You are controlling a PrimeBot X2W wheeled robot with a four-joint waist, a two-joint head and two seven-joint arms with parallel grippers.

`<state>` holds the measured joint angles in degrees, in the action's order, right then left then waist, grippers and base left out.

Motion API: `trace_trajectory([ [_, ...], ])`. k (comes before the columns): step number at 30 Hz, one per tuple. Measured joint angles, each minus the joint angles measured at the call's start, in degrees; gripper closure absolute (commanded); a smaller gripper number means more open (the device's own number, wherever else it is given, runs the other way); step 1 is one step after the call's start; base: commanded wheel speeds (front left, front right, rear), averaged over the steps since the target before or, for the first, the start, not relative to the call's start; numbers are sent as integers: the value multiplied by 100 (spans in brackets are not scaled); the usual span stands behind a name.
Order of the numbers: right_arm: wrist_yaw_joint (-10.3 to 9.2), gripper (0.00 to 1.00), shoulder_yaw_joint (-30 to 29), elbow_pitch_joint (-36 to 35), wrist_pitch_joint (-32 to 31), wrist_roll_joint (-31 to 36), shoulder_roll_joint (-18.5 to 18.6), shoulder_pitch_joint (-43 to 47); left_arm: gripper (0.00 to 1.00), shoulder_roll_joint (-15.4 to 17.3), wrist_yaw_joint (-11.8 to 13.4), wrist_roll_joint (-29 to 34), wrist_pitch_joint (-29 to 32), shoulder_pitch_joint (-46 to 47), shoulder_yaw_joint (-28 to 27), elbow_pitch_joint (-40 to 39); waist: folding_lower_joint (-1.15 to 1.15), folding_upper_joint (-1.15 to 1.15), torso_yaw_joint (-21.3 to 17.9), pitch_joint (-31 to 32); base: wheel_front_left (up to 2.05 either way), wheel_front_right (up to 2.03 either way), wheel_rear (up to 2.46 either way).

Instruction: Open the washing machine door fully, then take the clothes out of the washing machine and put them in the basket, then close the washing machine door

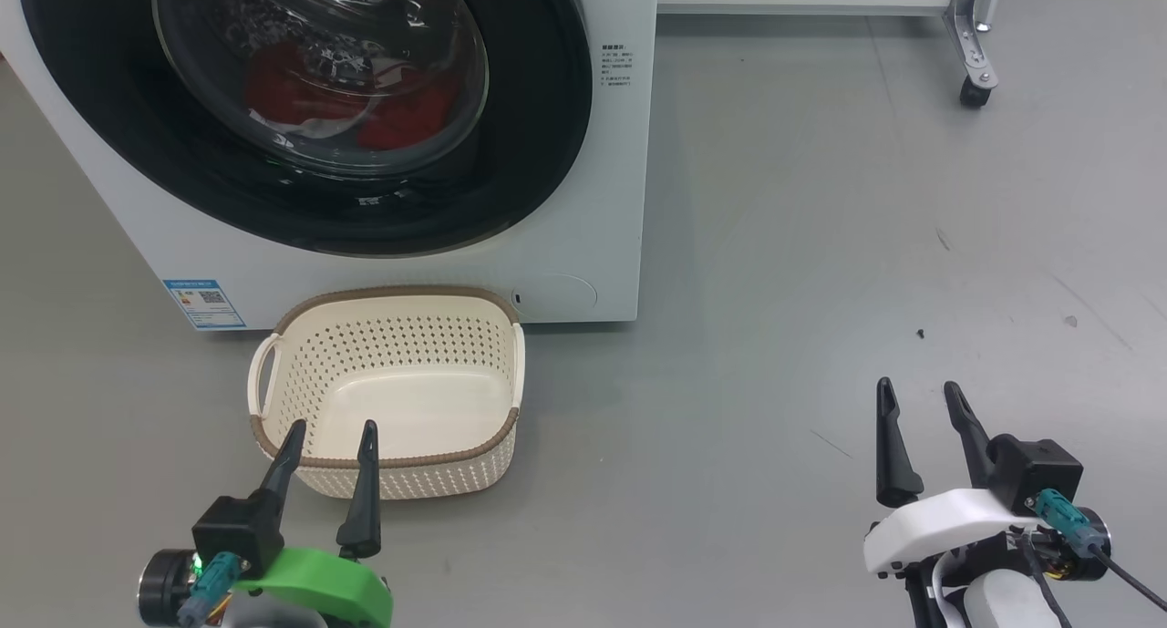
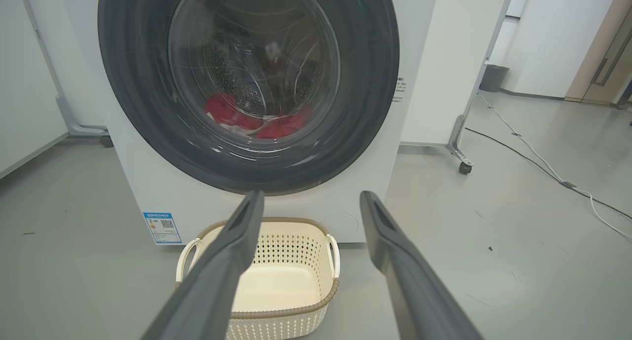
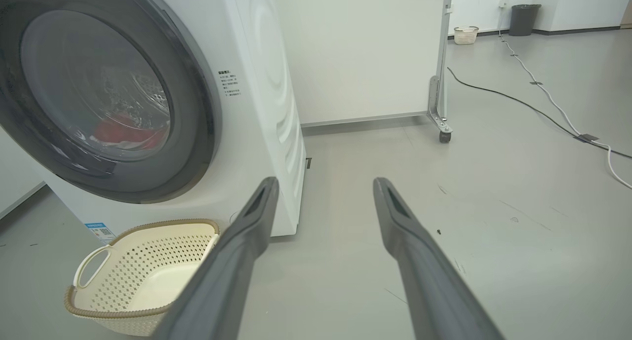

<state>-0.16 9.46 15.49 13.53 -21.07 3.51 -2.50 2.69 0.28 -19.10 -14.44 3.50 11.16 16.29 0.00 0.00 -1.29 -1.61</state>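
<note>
The washing machine door (image 1: 314, 99) is seen shut flush on the washing machine (image 1: 602, 200), w/ the clothes (image 1: 401, 118) lying as a red heap low in the drum behind the glass. The basket (image 1: 392, 293) is set on the floor (image 1: 775, 291) just in front of the machine, below the door, nothing in it. Both are held wide open & gripping nothing: the left end effector (image 1: 332, 427) is poised near the basket's near rim, fingers aimed at the machine; the right end effector (image 1: 916, 386) is parked well apart to the right, past the machine's right edge. The door thus lies ahead of & above the left end effector, so the left arm is judged nearer for the opening pull. Door = round upright disc, no long axis; handle/latch side can't be made out.
</note>
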Motion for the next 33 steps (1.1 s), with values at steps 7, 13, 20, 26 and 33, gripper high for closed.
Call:
trace_trajectory([
  [7,0,0,5,56,9,-7,-1,-25,0,-3,0,-7,0,2,5,69,0,0,2,24,0,0,0],
  [13,1,0,21,73,16,-8,-3,-55,0,-5,2,-15,0,4,10,112,0,0,4,27,0,0,0],
  [20,1,0,22,96,18,-8,-3,-58,0,-9,2,-15,0,7,12,144,0,0,11,17,0,0,0],
  [26,1,0,22,96,24,-8,-3,-64,0,-10,2,-15,0,8,18,165,0,0,16,-3,0,0,0],
  [33,1,0,11,32,42,-5,2,-98,0,-14,2,-16,0,21,53,159,0,0,53,-115,0,0,0],
])
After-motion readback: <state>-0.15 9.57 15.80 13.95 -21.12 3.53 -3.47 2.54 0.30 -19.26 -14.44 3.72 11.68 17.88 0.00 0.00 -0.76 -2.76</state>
